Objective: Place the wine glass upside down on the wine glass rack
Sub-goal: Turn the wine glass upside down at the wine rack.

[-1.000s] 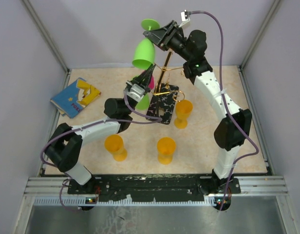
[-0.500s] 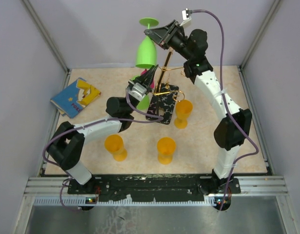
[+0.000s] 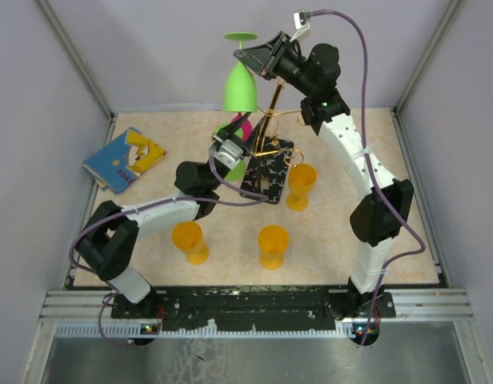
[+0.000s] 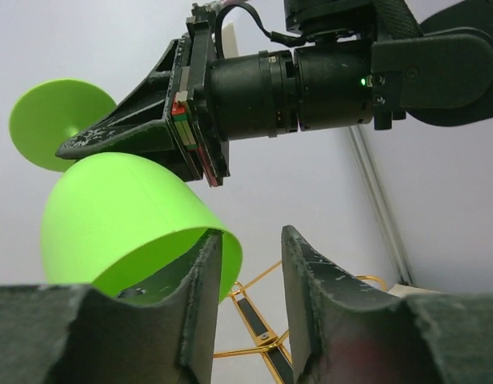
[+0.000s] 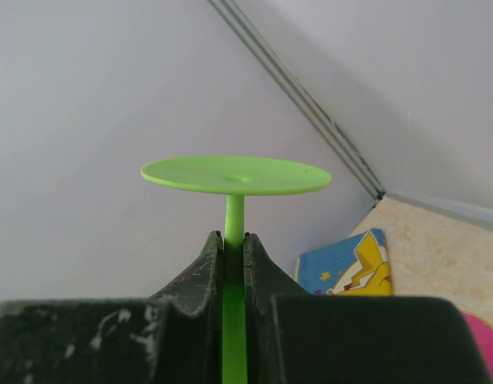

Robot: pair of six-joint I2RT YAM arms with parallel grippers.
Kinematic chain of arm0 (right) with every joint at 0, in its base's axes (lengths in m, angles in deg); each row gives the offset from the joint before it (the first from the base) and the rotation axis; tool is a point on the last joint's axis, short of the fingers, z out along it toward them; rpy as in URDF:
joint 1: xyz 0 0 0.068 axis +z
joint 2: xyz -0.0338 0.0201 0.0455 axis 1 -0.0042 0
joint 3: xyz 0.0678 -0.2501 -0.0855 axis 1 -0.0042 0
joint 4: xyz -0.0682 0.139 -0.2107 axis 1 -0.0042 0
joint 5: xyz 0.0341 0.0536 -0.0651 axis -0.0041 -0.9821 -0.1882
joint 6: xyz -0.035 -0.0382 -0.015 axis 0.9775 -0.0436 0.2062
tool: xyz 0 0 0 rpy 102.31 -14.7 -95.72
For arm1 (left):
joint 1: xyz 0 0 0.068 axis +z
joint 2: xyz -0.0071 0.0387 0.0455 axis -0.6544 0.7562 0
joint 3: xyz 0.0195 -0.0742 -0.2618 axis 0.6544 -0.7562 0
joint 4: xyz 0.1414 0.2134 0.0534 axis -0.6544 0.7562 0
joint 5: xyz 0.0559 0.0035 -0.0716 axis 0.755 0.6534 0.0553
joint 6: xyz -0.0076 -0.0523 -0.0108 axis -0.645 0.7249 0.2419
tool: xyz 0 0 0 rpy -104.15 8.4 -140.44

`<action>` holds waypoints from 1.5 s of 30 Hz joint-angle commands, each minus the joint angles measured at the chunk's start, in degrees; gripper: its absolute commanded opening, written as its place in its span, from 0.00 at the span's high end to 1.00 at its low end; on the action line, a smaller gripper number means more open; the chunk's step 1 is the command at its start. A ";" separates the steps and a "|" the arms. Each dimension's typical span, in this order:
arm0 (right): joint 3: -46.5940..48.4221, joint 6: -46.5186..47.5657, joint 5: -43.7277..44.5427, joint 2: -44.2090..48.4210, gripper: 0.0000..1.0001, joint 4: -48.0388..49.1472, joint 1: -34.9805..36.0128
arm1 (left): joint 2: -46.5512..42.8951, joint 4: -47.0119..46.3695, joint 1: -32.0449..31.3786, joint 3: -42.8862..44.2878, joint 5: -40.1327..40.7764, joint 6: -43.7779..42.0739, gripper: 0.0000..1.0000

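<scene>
A robotics lab test cell: plain white walls, aluminium mounting rail, speckled table

Blue-yellow book at left, 3 orange cups on beige table

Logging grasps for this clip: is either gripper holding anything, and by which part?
The right gripper pinches the green wine glass by its stem, just under the foot, bowl hanging down. The left gripper is open, holding nothing.
</scene>
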 commanded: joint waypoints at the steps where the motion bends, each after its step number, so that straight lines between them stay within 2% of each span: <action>1: 6.77 8.53 2.12 0.38 1.00 -2.09 -0.30 | -3.11 0.15 -0.64 -1.91 -0.65 0.05 0.54; 8: 9.92 14.59 5.21 0.92 1.00 -5.33 -3.50 | -5.25 3.40 -0.64 -3.64 -0.17 0.87 0.21; 9: 9.80 16.13 6.06 1.32 1.00 -6.11 -3.92 | -5.61 3.87 -0.59 -3.74 -0.11 1.07 0.14; 10: 9.31 18.07 6.95 1.88 1.00 -6.79 -4.36 | -5.99 4.30 -0.63 -3.78 -0.19 1.18 0.03; 11: 8.46 19.82 7.94 2.63 1.00 -7.35 -4.87 | -6.37 5.13 -0.64 -3.64 -0.13 1.37 0.01; 14: 3.32 24.86 12.19 6.10 1.00 -6.28 -6.90 | -7.44 9.16 -0.62 -1.74 0.74 1.95 0.01; 19: -6.67 34.16 20.46 14.20 1.00 -5.31 -11.32 | -7.74 22.67 0.09 7.52 2.61 3.51 0.01; 27: -23.31 48.01 30.90 24.10 1.00 -4.58 -16.39 | -7.04 37.98 5.95 20.17 1.12 9.81 0.01; 33: -35.63 49.08 30.08 27.57 1.00 4.26 -21.59 | -7.41 39.31 7.62 21.21 3.35 5.78 0.01; 40: -53.02 53.58 22.94 27.63 1.00 30.62 -21.75 | -8.72 39.69 9.91 20.18 5.68 6.56 0.01; 45: -52.67 50.66 18.67 25.08 1.00 31.42 -21.75 | -9.89 40.01 10.89 19.42 6.56 6.51 0.01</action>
